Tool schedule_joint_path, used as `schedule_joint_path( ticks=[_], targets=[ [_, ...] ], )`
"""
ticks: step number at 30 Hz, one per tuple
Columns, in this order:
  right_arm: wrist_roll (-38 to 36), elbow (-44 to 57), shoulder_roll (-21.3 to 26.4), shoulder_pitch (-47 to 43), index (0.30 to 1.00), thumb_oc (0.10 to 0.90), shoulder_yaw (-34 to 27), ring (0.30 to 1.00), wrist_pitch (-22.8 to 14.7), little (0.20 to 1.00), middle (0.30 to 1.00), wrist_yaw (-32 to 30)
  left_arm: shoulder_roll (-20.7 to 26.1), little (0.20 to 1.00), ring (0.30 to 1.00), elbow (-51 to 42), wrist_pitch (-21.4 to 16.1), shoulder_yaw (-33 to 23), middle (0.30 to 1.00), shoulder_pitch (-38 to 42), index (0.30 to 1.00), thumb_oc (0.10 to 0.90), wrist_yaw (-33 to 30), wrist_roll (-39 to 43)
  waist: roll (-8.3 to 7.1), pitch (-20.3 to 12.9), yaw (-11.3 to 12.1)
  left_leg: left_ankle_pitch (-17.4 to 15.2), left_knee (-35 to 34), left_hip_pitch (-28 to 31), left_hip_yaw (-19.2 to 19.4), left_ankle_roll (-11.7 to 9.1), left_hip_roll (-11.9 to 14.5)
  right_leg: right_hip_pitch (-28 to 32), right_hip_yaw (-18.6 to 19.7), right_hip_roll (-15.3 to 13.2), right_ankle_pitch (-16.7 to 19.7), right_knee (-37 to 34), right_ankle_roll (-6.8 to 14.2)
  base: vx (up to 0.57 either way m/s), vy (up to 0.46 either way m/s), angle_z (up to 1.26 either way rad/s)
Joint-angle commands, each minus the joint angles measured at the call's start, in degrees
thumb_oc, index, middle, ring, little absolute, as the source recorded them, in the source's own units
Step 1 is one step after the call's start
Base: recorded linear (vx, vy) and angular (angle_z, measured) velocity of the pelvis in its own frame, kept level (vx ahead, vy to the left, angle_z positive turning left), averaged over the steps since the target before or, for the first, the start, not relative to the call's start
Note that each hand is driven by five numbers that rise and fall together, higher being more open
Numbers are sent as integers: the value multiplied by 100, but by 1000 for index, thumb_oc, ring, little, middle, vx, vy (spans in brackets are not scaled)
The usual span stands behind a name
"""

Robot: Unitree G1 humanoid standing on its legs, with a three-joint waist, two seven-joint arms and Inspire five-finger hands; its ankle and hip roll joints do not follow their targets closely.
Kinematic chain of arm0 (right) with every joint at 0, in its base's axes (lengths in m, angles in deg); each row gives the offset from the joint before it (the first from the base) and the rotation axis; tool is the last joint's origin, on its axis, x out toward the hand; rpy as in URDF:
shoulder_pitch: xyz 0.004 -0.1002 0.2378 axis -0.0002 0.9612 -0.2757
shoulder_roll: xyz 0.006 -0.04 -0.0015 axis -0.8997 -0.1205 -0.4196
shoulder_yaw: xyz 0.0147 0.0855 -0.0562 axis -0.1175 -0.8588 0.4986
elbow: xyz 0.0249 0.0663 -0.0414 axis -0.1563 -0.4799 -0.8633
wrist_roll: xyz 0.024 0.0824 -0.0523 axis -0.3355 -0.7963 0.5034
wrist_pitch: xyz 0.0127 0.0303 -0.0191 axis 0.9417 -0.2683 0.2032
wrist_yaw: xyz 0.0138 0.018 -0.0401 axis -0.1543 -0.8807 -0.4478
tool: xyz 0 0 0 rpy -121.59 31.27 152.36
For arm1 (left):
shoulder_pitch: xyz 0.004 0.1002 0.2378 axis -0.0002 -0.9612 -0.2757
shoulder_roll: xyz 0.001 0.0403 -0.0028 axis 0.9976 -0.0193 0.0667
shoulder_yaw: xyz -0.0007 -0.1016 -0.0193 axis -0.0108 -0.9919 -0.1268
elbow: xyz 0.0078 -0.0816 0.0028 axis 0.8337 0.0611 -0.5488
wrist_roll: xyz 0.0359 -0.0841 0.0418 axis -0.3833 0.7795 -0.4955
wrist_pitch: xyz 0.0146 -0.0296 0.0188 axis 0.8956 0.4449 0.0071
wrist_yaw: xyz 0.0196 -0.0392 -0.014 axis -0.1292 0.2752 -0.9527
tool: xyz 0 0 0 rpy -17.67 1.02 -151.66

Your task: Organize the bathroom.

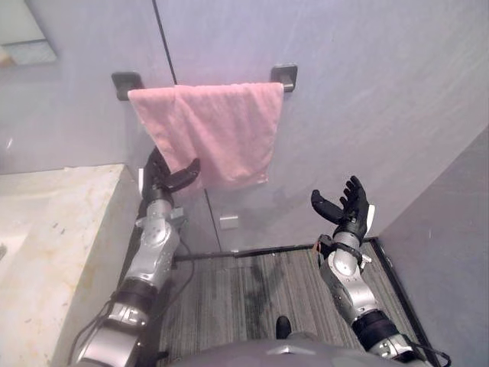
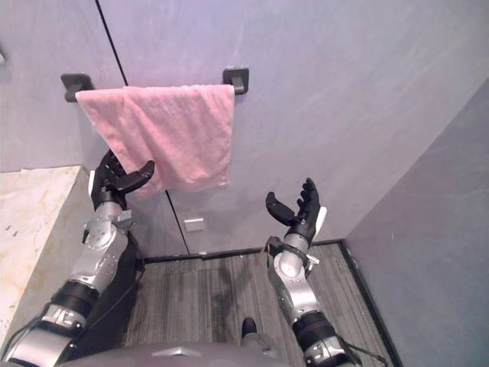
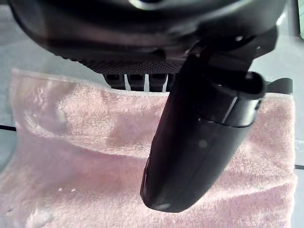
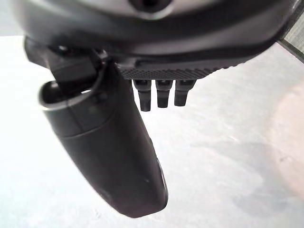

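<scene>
A pink towel [image 1: 214,130] hangs folded over a rail on the grey wall, between two dark brackets [image 1: 284,75]. Its lower edge slants, longer on the left. My left hand [image 1: 164,177] is raised at the towel's lower left corner, open, thumb pointing toward the cloth; it holds nothing. Past that hand's thumb [image 3: 199,142], the towel [image 3: 80,156] spreads close in the left wrist view. My right hand [image 1: 348,206] is up in front of the bare wall, to the right of and below the towel, open and empty, as the right wrist view shows its thumb [image 4: 109,152] against plain wall.
A pale marble counter [image 1: 53,245] runs along the left side beside my left arm. A mirror corner [image 1: 27,34] shows at the upper left. A small white plate [image 1: 229,222] sits low on the wall. Dark striped flooring [image 1: 252,290] lies below, and a grey wall [image 1: 451,252] closes the right.
</scene>
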Motion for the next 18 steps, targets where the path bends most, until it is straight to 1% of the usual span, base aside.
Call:
schedule_joint_path(
  ticks=[1,2,3,4,5,6,7,8,10,12,13,14,16,18],
  targets=[
    [448,484,73,-396,900,800,-272,900,-428,900,900,321,79,900,900,-349,-151,151,900,274,900,800,-81,-484,103,16,124,-113,35,-113,74,376,-297,395,-281,59,-743,267,265,-60,-23,5],
    [476,475,90,-331,900,800,-296,900,-404,900,900,348,46,900,900,-355,-133,140,900,158,900,800,-100,-488,96,30,139,-113,36,-117,63,375,-295,397,-291,60,-743,266,264,-44,-18,5],
    [497,471,111,-242,900,800,-322,900,-359,900,900,386,21,900,900,-353,12,125,900,19,900,800,-178,-595,87,37,152,-114,36,-117,53,374,-292,401,-306,62,-743,267,262,-36,-15,5],
    [494,466,114,-206,900,800,-331,900,-356,900,900,398,17,900,900,-363,67,121,900,-35,900,800,-212,-643,83,41,155,-112,35,-118,49,374,-291,400,-309,62,-741,265,262,-50,-22,5],
    [449,435,118,-55,900,800,-396,900,-320,900,900,466,1,900,900,-391,159,92,900,-262,900,800,-248,-480,60,62,170,-104,26,-124,27,370,-284,403,-322,64,-725,255,266,-71,-34,5],
    [405,386,120,98,900,800,-476,900,-277,900,900,570,-35,900,900,-432,307,30,900,-516,900,800,-357,-534,29,80,193,-100,16,-137,3,366,-277,408,-347,65,-714,241,265,-71,-34,4],
    [399,374,120,123,900,800,-492,900,-258,900,900,576,-42,900,900,-441,375,18,900,-558,900,800,-397,-477,23,84,197,-99,14,-140,-3,367,-276,410,-351,66,-710,235,264,-76,-32,5],
    [343,304,137,223,900,800,-526,900,-224,900,900,611,-53,900,900,-432,404,-1,900,-722,900,800,-373,-214,-10,119,216,-96,14,-159,-39,364,-272,410,-377,64,-697,231,270,-57,-17,5],
    [264,225,160,304,900,800,-573,900,-197,900,900,671,-65,900,900,-406,516,-6,900,-827,900,800,-355,-361,-34,138,223,-98,14,-174,-48,363,-264,408,-401,61,-688,224,274,-63,-14,9],
    [247,57,204,476,900,800,-627,900,-62,900,900,688,-62,900,900,-286,705,105,900,-978,900,800,-269,-161,-77,173,219,-89,14,-215,-85,351,-248,405,-444,55,-638,191,305,-73,-14,9],
    [230,28,212,497,900,800,-627,900,-53,900,900,688,-67,900,900,-245,691,116,900,-999,900,800,-250,-195,-84,176,218,-91,14,-219,-85,350,-246,404,-451,54,-635,187,308,-77,-14,9],
    [132,-120,252,558,900,800,-657,900,25,900,900,730,-78,900,900,-81,737,155,900,-1060,900,800,-75,46,-106,201,215,-89,14,-230,-84,347,-235,401,-470,45,-609,174,324,-69,-5,14],
    [305,-255,280,597,900,800,-621,900,95,900,900,720,-132,900,900,83,784,199,900,-1103,900,800,9,98,-118,215,216,-91,14,-244,-90,348,-234,392,-486,35,-596,169,340,-65,-1,12],
    [256,-497,304,654,900,800,-534,900,303,900,900,723,-156,900,900,370,851,248,900,-1159,900,800,186,249,-147,223,218,-89,14,-274,-97,346,-242,375,-511,17,-562,146,370,-59,5,5]
  ],
)
